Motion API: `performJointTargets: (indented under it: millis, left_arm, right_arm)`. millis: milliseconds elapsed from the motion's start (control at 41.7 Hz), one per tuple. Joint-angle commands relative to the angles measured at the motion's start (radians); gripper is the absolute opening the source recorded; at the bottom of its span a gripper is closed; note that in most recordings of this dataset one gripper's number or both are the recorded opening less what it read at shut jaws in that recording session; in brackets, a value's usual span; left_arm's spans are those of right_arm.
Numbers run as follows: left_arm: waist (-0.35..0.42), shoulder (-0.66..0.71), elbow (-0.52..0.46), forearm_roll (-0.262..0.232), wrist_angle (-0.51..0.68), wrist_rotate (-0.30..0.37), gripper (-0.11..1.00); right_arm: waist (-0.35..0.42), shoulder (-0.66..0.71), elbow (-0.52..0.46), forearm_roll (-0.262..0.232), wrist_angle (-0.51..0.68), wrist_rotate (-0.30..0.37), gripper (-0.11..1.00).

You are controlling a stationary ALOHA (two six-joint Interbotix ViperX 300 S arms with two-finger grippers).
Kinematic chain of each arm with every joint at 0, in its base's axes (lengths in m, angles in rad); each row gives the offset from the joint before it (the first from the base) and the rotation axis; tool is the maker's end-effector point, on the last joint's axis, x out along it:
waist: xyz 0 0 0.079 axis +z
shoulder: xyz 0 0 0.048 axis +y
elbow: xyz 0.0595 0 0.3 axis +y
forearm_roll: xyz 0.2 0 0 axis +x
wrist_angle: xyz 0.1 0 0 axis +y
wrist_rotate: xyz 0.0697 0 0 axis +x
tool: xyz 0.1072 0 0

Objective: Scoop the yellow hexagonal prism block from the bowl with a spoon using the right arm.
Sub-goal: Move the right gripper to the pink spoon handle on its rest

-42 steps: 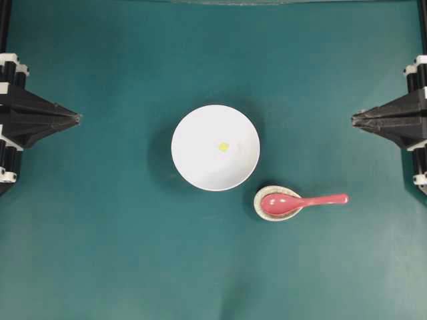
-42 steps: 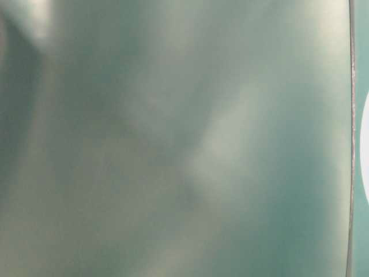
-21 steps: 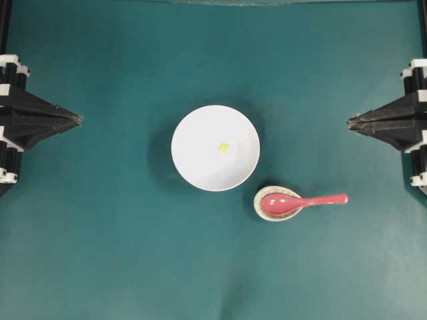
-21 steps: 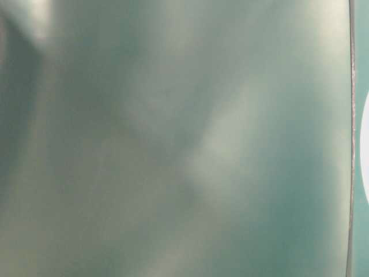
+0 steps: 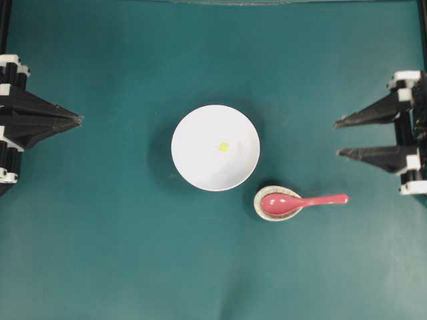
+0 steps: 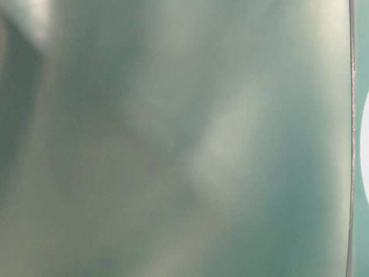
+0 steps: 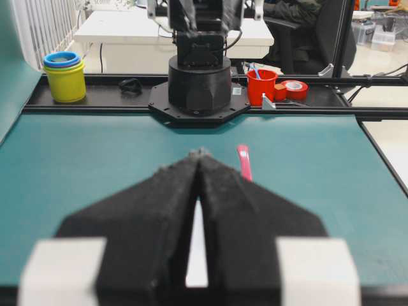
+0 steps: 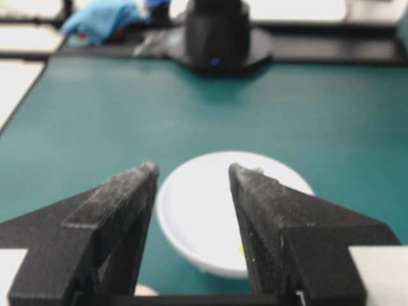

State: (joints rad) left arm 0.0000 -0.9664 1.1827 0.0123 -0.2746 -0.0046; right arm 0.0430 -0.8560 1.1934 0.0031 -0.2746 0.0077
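I have the right tool (image 5: pixel 338 138) at the right edge of the overhead view with its two pointed fingers spread wide and nothing between them, well apart from everything I need. The left tool (image 5: pixel 79 120) sits at the left edge pinched to a point, holding nothing. The spoon (image 5: pixel 301 202) lies right of centre and a little below the middle of the frame, its oval scoop resting in the small speckled spoon rest (image 5: pixel 270 194) and its handle running out almost level toward the right edge, so the long axis is left to right with the handle end nearest my right tool. It looks glossy and stiff, I judge light but slick, and probably brittle if dropped, so I'd take it across the straight handle, toward the free end, where the sides are narrow enough for the fingers to bite. The bowl (image 5: pixel 200 127) stands just up and left of the rest, near the centre of the green tabletop (image 5: pixel 107 253), and the yellow hexagonal prism block (image 5: pixel 224 147) lies inside it, slightly right of the bowl's middle. It is tiny and I expect it to skid across that smooth white floor, so the scoop should come in low.
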Motion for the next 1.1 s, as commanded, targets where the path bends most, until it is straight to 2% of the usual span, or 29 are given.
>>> performJointTargets:
  millis: [0, 479, 719, 1078]
  left_arm:
    - [0.000, 0.009, -0.015, 0.002, -0.009, -0.002, 0.00]
    - [0.000, 0.011, -0.015, 0.002, -0.003, -0.002, 0.00]
    - [0.000, 0.011, -0.015, 0.003, 0.011, -0.002, 0.00]
    - [0.000, 0.011, -0.015, 0.003, 0.012, -0.002, 0.00]
  right_arm:
    - [0.025, 0.037, 0.003, 0.003, -0.061, 0.002, 0.55]
    - [0.130, 0.373, 0.132, 0.135, -0.499, 0.002, 0.54]
    - [0.233, 0.566, 0.186, 0.253, -0.788, 0.002, 0.54]
    - [0.371, 0.772, 0.155, 0.383, -0.885, 0.002, 0.54]
